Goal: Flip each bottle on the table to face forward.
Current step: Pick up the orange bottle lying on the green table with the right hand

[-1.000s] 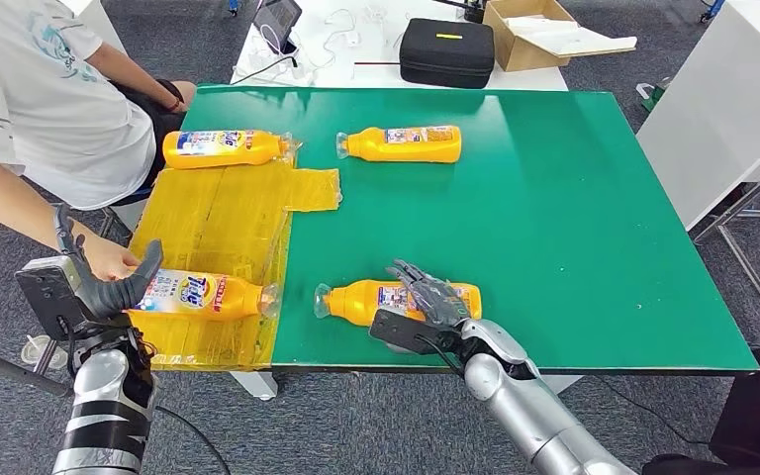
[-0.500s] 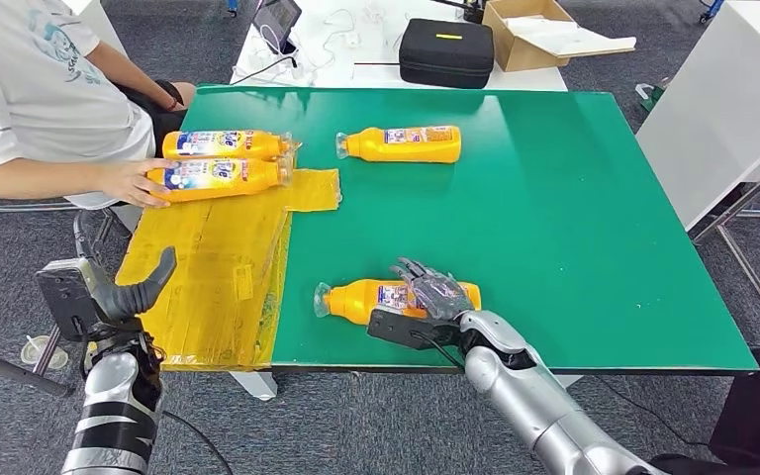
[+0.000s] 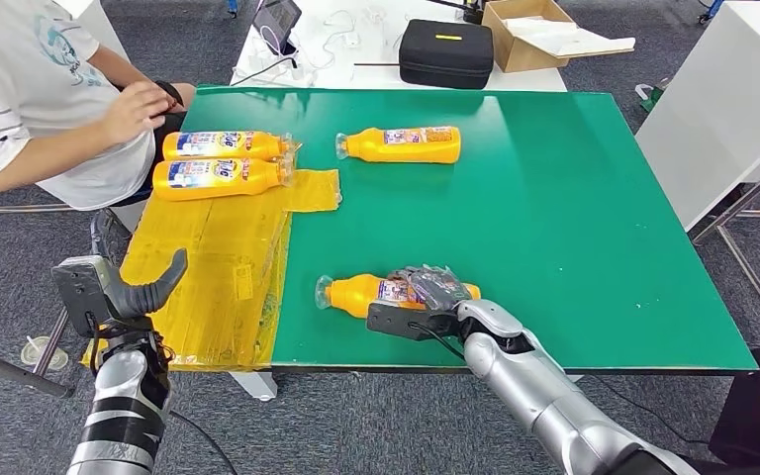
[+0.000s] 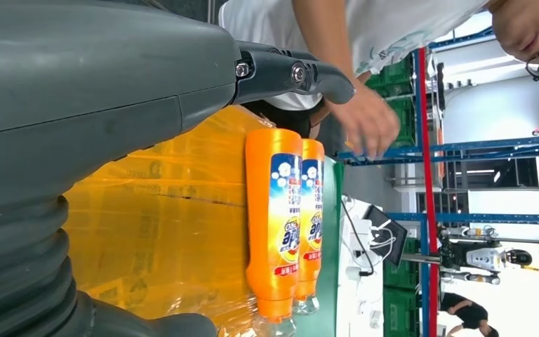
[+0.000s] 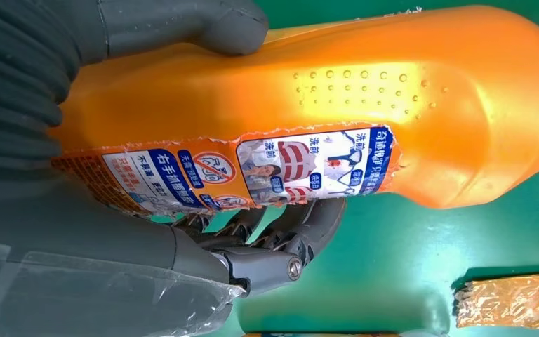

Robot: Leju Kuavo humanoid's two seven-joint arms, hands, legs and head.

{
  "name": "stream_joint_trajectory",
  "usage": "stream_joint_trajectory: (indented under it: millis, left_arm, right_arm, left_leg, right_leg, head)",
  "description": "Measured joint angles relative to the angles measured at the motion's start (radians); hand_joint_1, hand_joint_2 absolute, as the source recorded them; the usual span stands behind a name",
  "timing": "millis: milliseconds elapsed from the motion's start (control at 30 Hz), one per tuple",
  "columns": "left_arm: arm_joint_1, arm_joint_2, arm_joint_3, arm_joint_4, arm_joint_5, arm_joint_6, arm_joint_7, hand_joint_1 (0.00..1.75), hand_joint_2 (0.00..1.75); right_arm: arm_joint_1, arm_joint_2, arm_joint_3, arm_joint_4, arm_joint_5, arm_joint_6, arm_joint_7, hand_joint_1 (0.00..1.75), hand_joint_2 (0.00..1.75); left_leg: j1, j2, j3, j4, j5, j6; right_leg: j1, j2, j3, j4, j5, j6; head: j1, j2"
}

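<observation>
**me:** Orange bottle point(image 3: 371, 295) is lying on the green table point(image 3: 574, 218) near the front edge, and my right hand point(image 3: 433, 293) is wrapped round its fat end. In the right wrist view the thumb point(image 5: 182, 24) sits on one side, the fingers point(image 5: 302, 225) curl under the other, and the small-print label faces the camera. I read that as the back label, so it needs a flip.

**other:** what's gonna bite you?

**me:** My guess is the slick plastic. If the grip's only on the base end, the bottle could spin in the fingers or roll off the front edge mid-turn. The neck end hangs free too.

**other:** which way's it pointing?

**me:** Long axis runs side to side across the table, cap toward the robot's left. The left hand point(image 3: 143, 289) hangs loosely spread beside the table, holding nothing.
</observation>
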Motion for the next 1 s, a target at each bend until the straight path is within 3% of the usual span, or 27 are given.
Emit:
stream_joint_trajectory:
  millis: [267, 400, 500, 633, 700, 1000]
  left_arm:
    - [-0.012, -0.002, -0.002, 0.030, -0.002, -0.006, 0.000, 0.00, 1.75]
    - [-0.015, -0.011, -0.003, 0.048, 0.006, -0.050, 0.004, 0.00, 1.75]
    - [-0.006, -0.026, -0.005, 0.055, 0.054, -0.150, 0.050, 0.00, 1.75]
    - [0.035, -0.052, -0.040, 0.028, 0.201, -0.355, 0.173, 0.00, 1.75]
    - [0.053, -0.057, -0.072, 0.006, 0.273, -0.436, 0.213, 0.00, 1.75]
    - [0.089, -0.053, -0.216, -0.052, 0.506, -0.651, 0.301, 0.00, 1.75]
  right_arm:
    - [-0.010, -0.006, 0.005, 0.015, -0.048, 0.016, -0.049, 1.75, 1.75]
    - [0.036, -0.008, -0.020, -0.030, -0.132, -0.080, -0.110, 1.75, 1.75]
    - [0.137, 0.021, -0.091, -0.132, -0.166, -0.240, -0.179, 1.75, 1.75]
    - [0.246, 0.095, -0.210, -0.287, -0.155, -0.476, -0.301, 1.75, 1.75]
    - [0.273, 0.124, -0.270, -0.342, -0.174, -0.547, -0.365, 1.75, 1.75]
    - [0.341, 0.195, -0.429, -0.399, -0.238, -0.599, -0.542, 1.75, 1.75]
  left_leg:
    - [0.000, 0.000, 0.001, 0.000, 0.000, 0.000]
    - [0.000, -0.001, 0.001, 0.000, 0.000, 0.000]
    - [0.000, -0.001, -0.001, 0.000, 0.000, 0.000]
    - [0.000, -0.001, -0.005, 0.000, 0.000, 0.000]
    - [0.000, -0.001, -0.006, 0.000, 0.000, 0.000]
    - [0.000, -0.001, -0.007, 0.000, 0.000, 0.000]
  right_leg:
    - [0.000, 0.000, 0.001, 0.000, 0.000, 0.000]
    - [0.000, 0.000, 0.001, 0.000, 0.000, 0.000]
    - [0.000, 0.000, 0.000, 0.000, 0.000, 0.000]
    - [0.000, 0.000, -0.005, 0.000, 0.000, 0.000]
    - [0.000, 0.000, -0.005, 0.000, 0.000, 0.000]
    - [-0.001, 0.000, -0.006, 0.000, 0.000, 0.000]
  head:
    - [0.000, 0.000]
    - [0.000, 0.000]
    - [0.000, 0.000]
    - [0.000, 0.000]
    - [0.000, 0.000]
    - [0.000, 0.000]
